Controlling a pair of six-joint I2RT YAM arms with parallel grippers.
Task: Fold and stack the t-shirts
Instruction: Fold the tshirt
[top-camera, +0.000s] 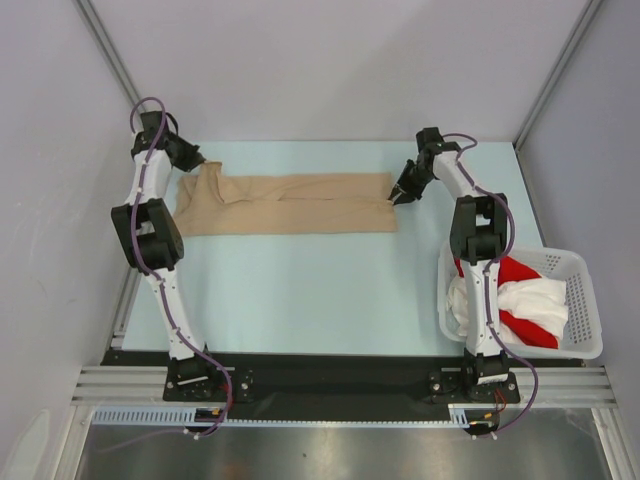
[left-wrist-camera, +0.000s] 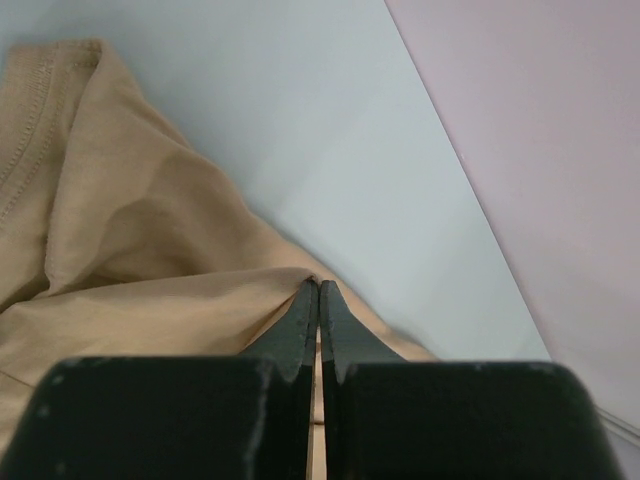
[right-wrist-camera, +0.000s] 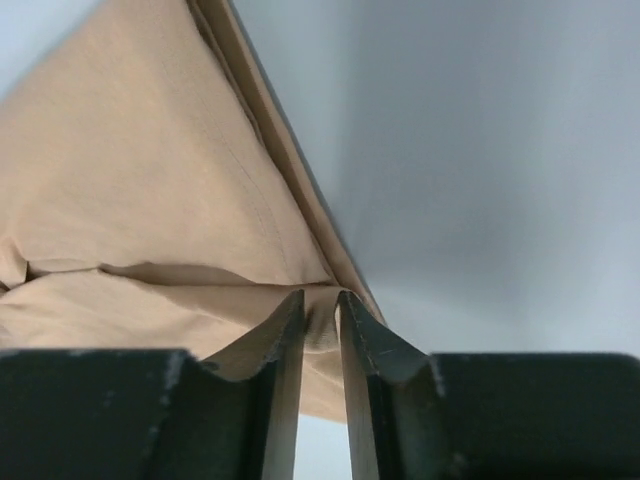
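At the far left of the counter (top-camera: 300, 290), the left pincer (top-camera: 197, 160) is clenched on the left end of the beige t-shirt (top-camera: 290, 203); the wrist view shows its tips pressed together on a raised ridge of cloth. The shirt lies as a long folded band across the far half of the counter, rumpled at the left end and flat along the rest. At its right end the right pincer (top-camera: 398, 197) grasps the hem corner, with cloth pinched between narrowly parted fingers (right-wrist-camera: 285, 335). Further right, toward the near edge, a white lattice basket (top-camera: 592, 320) holds a red t-shirt (top-camera: 517, 268) and a white t-shirt (top-camera: 540, 302) heaped together.
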